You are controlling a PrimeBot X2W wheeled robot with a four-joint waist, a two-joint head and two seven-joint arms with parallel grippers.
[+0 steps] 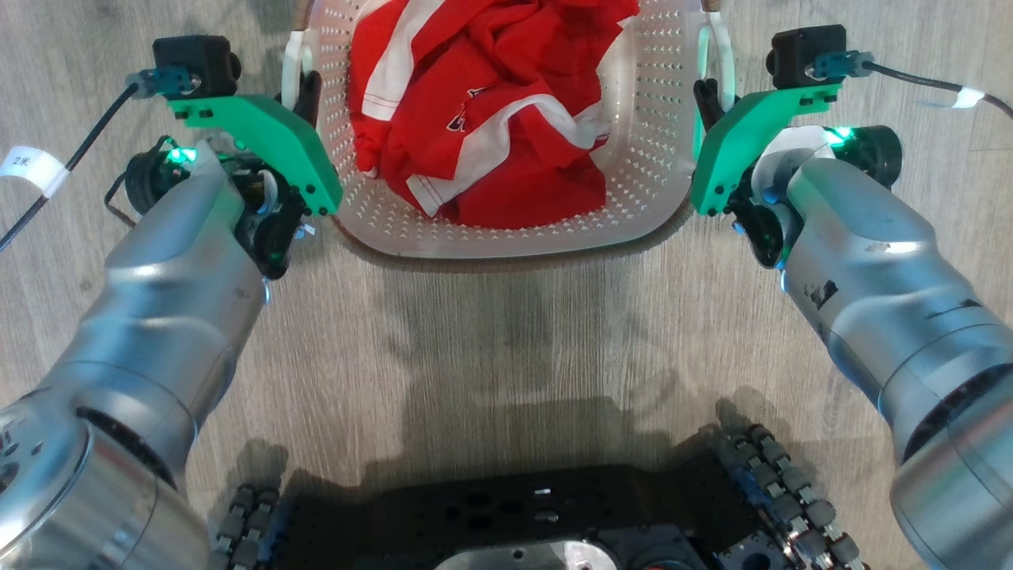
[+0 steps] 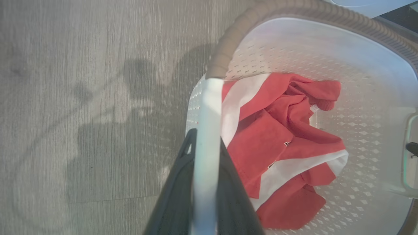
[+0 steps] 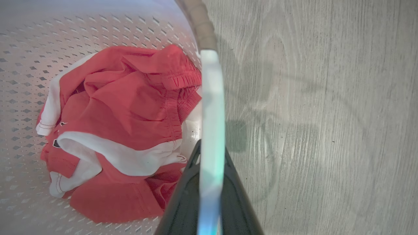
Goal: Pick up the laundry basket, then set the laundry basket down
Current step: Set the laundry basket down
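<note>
Your left gripper (image 1: 307,93) is clamped onto the left handle (image 1: 291,63) of the laundry basket (image 1: 649,158). In the left wrist view its two dark fingers (image 2: 176,195) sit either side of the white bar and pinch it. Your right gripper (image 1: 707,99) grips the right handle (image 1: 722,47) the same way, drawn narrow with the bar between its fingers. Taking both sides at once makes sense, I judge: a hold on one handle alone would let the load tip and spill, while two matched holds should carry it level. The basket is between your two arms, straight ahead of the robot's dark base (image 1: 538,507), above the grey wooden floor (image 1: 506,340). Its near rim throws a shadow on the boards, but you cannot tell from these views whether its bottom is clear of the floor. Inside lies crumpled red and white clothing (image 1: 491,103), bunched near the middle, which should help the balance. By count you have two grippers, two handles, one basket and one heap of clothing. How many garments make up that heap cannot be told.
</note>
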